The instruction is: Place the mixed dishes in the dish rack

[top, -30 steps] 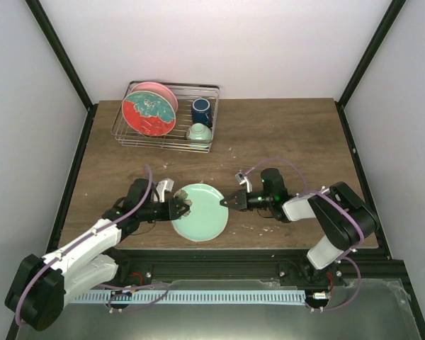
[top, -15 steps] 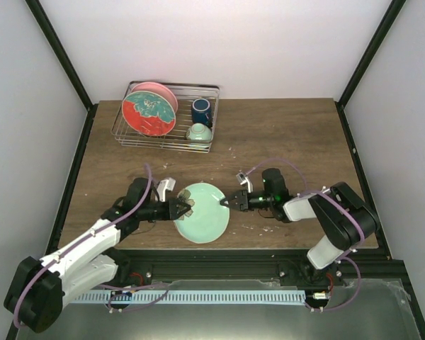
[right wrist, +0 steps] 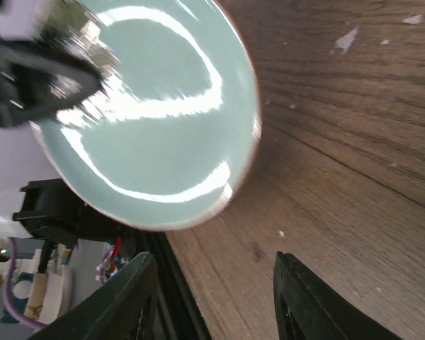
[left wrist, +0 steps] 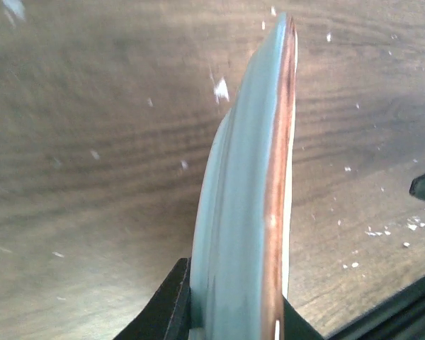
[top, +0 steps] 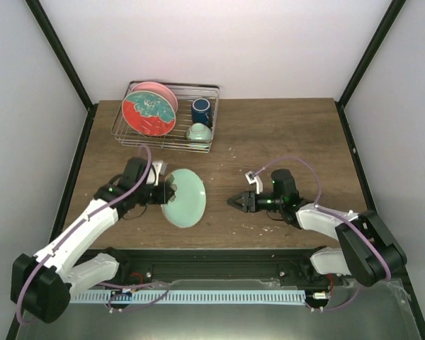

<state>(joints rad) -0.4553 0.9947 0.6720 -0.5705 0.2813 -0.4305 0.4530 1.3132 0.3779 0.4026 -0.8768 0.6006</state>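
My left gripper (top: 168, 191) is shut on the rim of the light green plate (top: 183, 199), which it holds tilted on edge above the wooden table. In the left wrist view the plate (left wrist: 248, 212) stands edge-on between the black fingers (left wrist: 171, 308). My right gripper (top: 235, 202) hangs open to the plate's right, apart from it; its wrist view shows the plate's face (right wrist: 156, 120) beyond the spread gripper (right wrist: 216, 287). The dish rack (top: 214, 90) at the back left holds the red-and-teal plate (top: 150, 113), the pink plate (top: 161, 90), the dark blue cup (top: 202, 111) and the mint bowl (top: 200, 132).
White crumbs dot the wood near the right gripper (top: 273, 216). Black frame posts (top: 64, 64) run along the table's sides, with white walls behind. The table's front edge and a black rail (top: 219, 258) lie just below both arms.
The right gripper let go of the plate's right rim, opened and drew back to the right. The left gripper raised the plate further above the table, tilted it and carried it left and back.
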